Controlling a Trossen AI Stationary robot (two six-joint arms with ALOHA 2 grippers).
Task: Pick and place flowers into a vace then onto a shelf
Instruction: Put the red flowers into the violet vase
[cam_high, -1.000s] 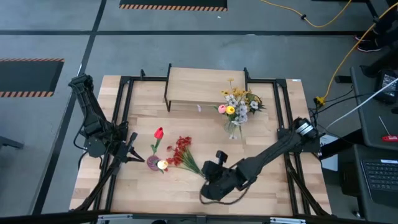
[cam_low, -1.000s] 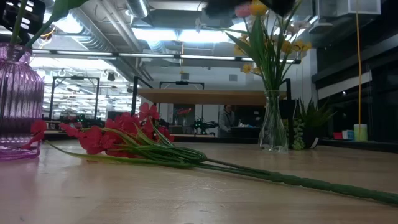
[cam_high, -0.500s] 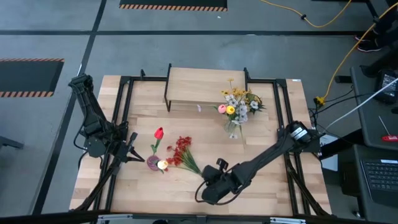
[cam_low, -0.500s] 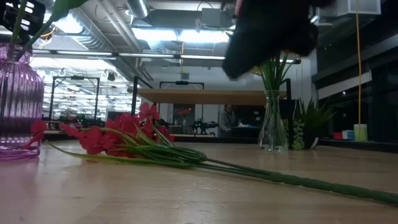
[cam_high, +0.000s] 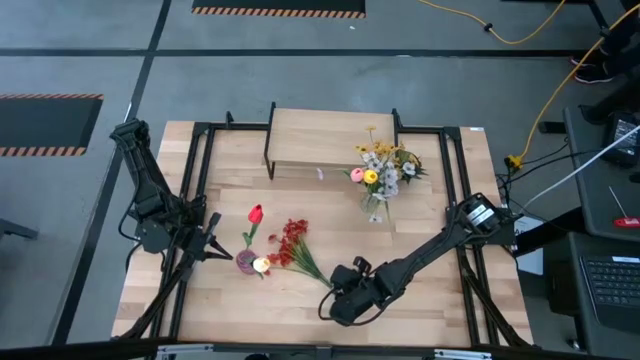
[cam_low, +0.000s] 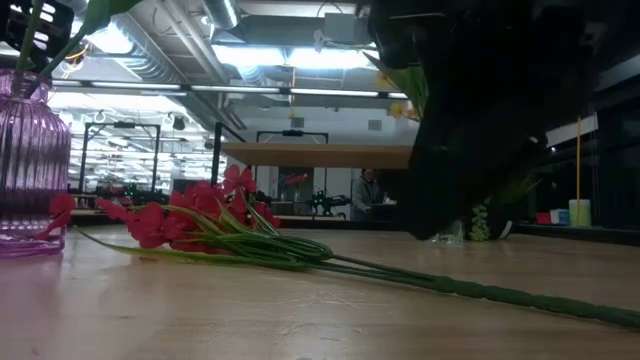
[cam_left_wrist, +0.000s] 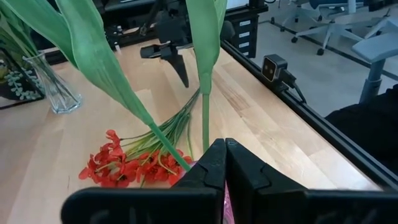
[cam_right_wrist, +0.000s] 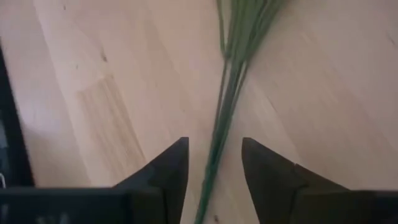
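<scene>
The red berry spray (cam_high: 291, 243) is lying flat on the tabletop beside the purple vase (cam_high: 246, 262), and its stalk is still below the parted fingers of the right gripper (cam_right_wrist: 213, 163), seemingly without contact yet. Lowering and then closing on the stalk is called for next. The left gripper (cam_left_wrist: 224, 163) is shut beside that vase, which holds a red tulip (cam_high: 255, 213); yellow and white blossoms are held in the clear vase (cam_high: 376, 208) near the shelf (cam_high: 325, 137).

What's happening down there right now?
Right gripper jaws open, above red berry spray stalk on table. Left gripper shut by purple vase. Nothing blocking.
</scene>
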